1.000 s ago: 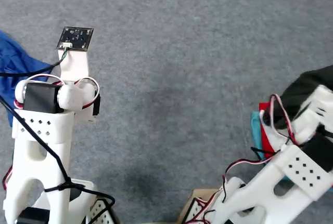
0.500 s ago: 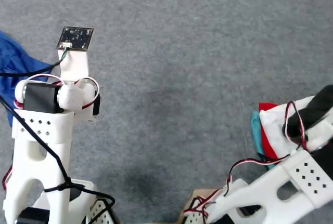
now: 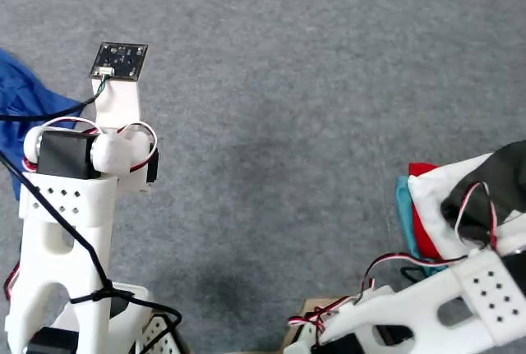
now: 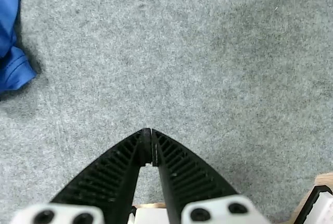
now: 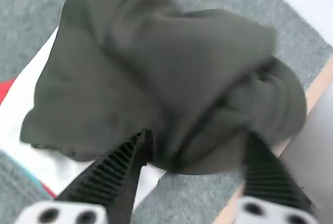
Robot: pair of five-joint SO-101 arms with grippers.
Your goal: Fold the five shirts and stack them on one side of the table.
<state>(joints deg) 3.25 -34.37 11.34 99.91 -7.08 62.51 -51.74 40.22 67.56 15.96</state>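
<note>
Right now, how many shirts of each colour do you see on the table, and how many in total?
Blue shirt: 1
Teal shirt: 1
Red shirt: 1
White shirt: 1
Dark grey shirt: 1
Total: 5

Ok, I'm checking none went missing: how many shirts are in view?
5. The blue shirt lies at the table's left edge; at the right, the teal shirt, red shirt and white shirt are stacked, dark shirt on top.
</note>
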